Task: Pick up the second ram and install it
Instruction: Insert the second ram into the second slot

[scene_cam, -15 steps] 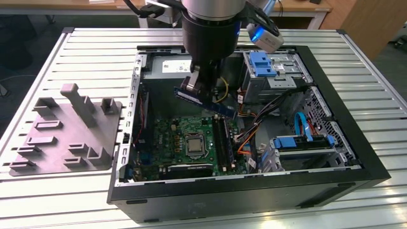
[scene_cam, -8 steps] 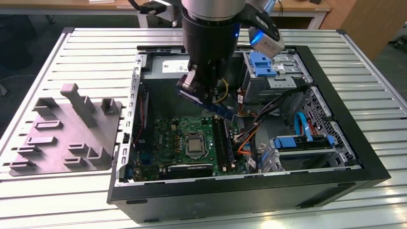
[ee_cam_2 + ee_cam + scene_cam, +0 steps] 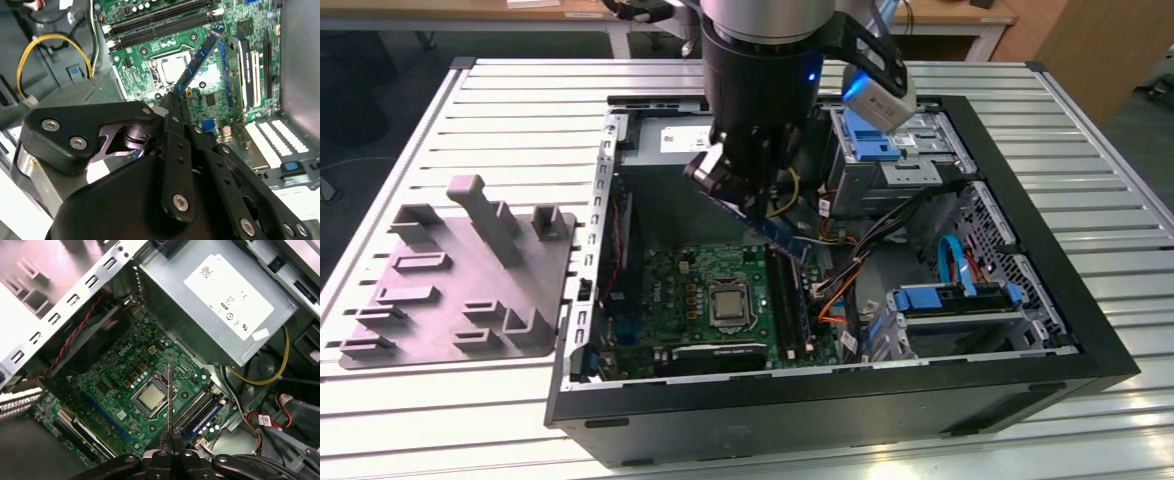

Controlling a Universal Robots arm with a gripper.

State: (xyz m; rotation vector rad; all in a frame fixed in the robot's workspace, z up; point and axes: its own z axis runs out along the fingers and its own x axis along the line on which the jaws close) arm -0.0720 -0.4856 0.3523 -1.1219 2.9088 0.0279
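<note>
Centre of exterior view: gripper jaws pinched the second ram, tilted over the motherboard inside the open case.

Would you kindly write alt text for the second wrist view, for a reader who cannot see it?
The gripper is shut near the middle of a slim blue memory stick, which points out over the green motherboard, across the processor socket toward the long black slots. A yellow cable loops beside the board.
</note>
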